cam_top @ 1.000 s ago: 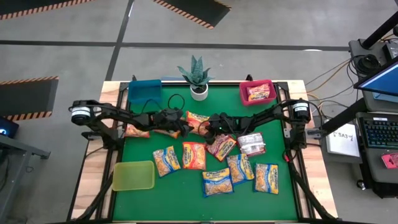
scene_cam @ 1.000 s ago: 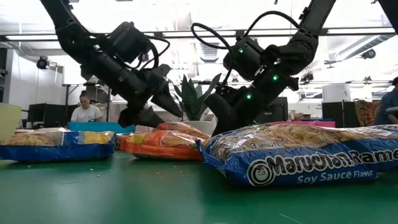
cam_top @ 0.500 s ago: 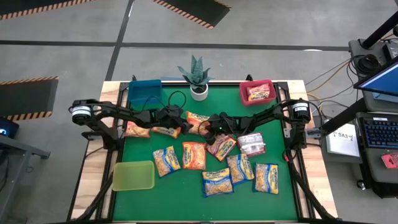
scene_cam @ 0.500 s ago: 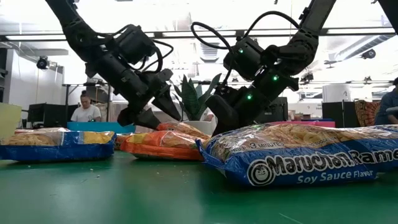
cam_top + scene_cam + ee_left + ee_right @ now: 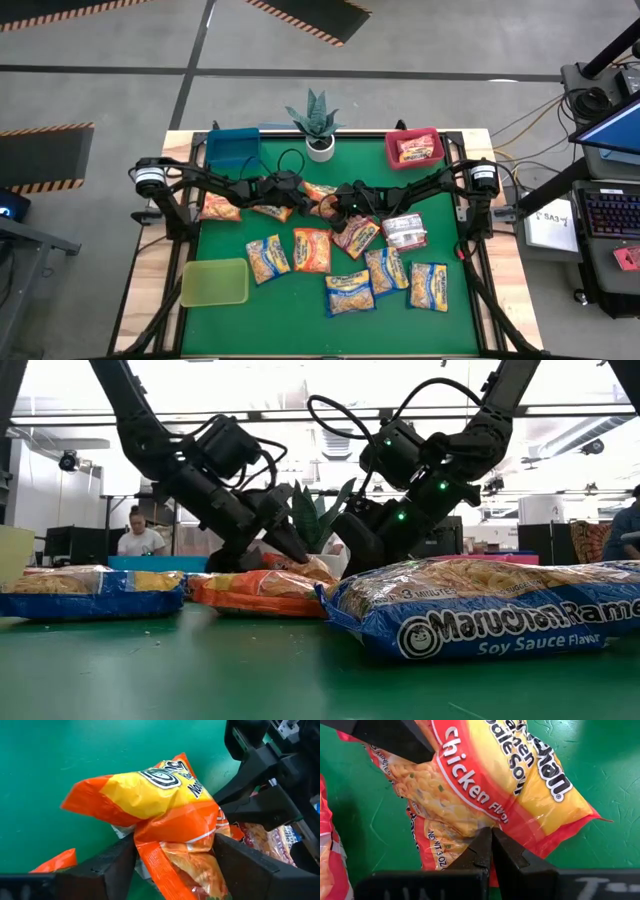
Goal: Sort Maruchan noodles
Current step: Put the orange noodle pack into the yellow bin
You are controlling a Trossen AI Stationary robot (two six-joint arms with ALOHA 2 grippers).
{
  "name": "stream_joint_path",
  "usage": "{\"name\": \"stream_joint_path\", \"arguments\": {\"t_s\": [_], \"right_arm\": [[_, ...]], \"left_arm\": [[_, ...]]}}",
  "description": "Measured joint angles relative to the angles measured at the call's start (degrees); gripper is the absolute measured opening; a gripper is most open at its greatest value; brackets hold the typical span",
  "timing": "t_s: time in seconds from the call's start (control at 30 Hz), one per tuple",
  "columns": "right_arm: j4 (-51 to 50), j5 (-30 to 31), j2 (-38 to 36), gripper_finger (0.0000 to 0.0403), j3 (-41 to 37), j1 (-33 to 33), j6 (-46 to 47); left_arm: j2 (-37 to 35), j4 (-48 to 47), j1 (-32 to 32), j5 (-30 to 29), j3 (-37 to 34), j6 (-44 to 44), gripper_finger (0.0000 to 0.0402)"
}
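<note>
The Maruchan noodles lie as flat packets on the green table. An orange chicken-flavour packet (image 5: 318,190) sits near the table's middle between both grippers. My left gripper (image 5: 305,197) reaches it from the left, and the packet (image 5: 165,810) bulges up between its fingers. My right gripper (image 5: 328,203) comes from the right, shut on the same packet (image 5: 485,785). Further orange packets (image 5: 220,208) (image 5: 312,250), blue-edged yellow ones (image 5: 349,292), a red one (image 5: 357,235) and a silvery one (image 5: 404,231) rest flat on the mat. My left gripper holds the orange packet across its width, one finger (image 5: 110,865) on each long side, slanting down from the table's left. The packet's middle (image 5: 175,835) is buckled and creased between them. My right gripper pinches the packet's long edge (image 5: 492,822) between its shut fingertips (image 5: 482,847), slanting down from the right; the packet still lies on the mat.
A blue bin (image 5: 232,146) and a red bin (image 5: 414,148) holding one packet stand at the far edge, with a potted plant (image 5: 318,125) between them. A yellow-green bin (image 5: 214,282) sits near left. Packets crowd the near right; a person sits beyond the table (image 5: 137,532).
My left gripper has moved toward the table's right and down, away from the orange packets on the left and onto the packet that my right gripper holds. That packet's end has buckled upward between the left fingers. My right arm has kept still.
</note>
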Motion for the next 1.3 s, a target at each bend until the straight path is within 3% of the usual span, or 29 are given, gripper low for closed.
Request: {"name": "stream_joint_path", "arguments": {"t_s": [0.43, 0.87, 1.3], "right_arm": [[2.49, 0.11, -1.27, 0.0023, -0.13, 0.52, 0.17], [-5.67, -0.27, -13.78, 0.0113, -0.24, 0.79, 0.72], [-10.59, -0.11, -26.75, 0.0126, -0.27, 0.79, -3.20]], "left_arm": [[-0.75, 0.37, -0.82, 0.24, 0.07, 1.62, 0.0074], [-6.96, -2.08, -1.30, 0.67, 0.15, 7.56, 0.0056], [-17.46, -9.43, -1.41, -0.63, 0.61, 10.61, 0.0036]]}}
